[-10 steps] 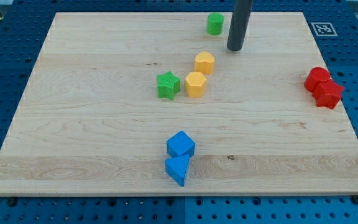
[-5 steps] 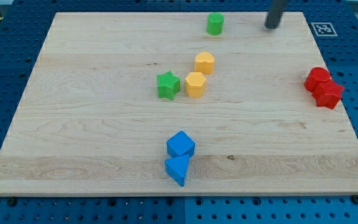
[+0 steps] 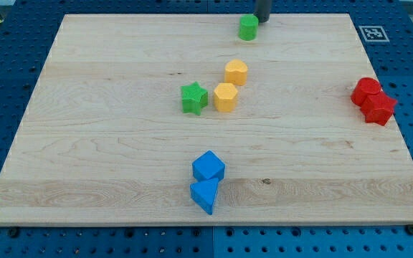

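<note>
My tip (image 3: 262, 21) sits at the far edge of the wooden board (image 3: 106, 143), just right of the green cylinder (image 3: 248, 28) and apparently touching it; contact cannot be confirmed. The rod carries no claw, so nothing is grasped. Near the board's centre, a yellow heart-shaped block and a yellow hexagonal block (image 3: 236, 72) (image 3: 225, 97) stand close together, with the green star (image 3: 193, 98) just left of the nearer one. At the right edge, two red blocks (image 3: 367, 91) (image 3: 379, 109) touch. Toward the near edge, a blue cube (image 3: 209, 166) touches a blue triangular block (image 3: 205, 195).
</note>
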